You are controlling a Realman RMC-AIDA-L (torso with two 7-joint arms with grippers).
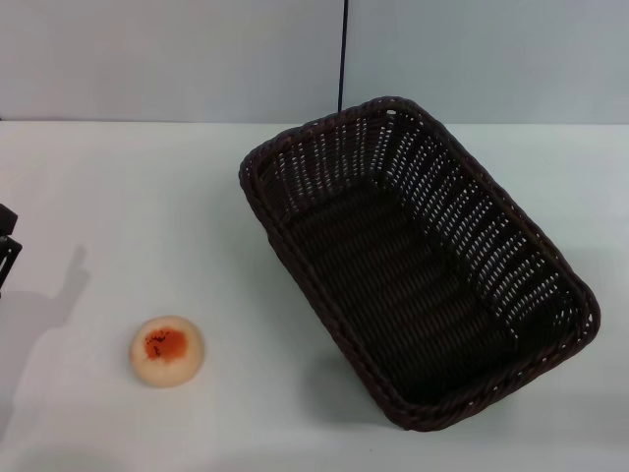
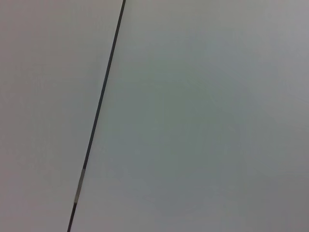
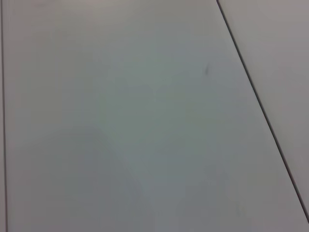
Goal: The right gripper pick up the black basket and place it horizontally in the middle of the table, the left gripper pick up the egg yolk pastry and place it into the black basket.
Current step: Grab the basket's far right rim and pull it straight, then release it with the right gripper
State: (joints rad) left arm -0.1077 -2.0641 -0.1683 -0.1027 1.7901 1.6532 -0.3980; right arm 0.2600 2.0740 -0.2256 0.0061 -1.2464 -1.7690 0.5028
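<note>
The black basket (image 1: 418, 261) lies on the white table (image 1: 147, 197) right of centre, turned diagonally, its long axis running from back left to front right. It is empty. The egg yolk pastry (image 1: 167, 350) sits on the table at the front left, well apart from the basket. A small black part of the left arm (image 1: 6, 246) shows at the left edge of the head view; its fingers do not show. The right gripper is out of view. Both wrist views show only plain wall panels.
A grey wall with a dark vertical seam (image 1: 343, 54) stands behind the table. The wrist views show wall seams (image 2: 99, 111) (image 3: 260, 101). The arm's shadow (image 1: 44, 315) falls on the table's left side.
</note>
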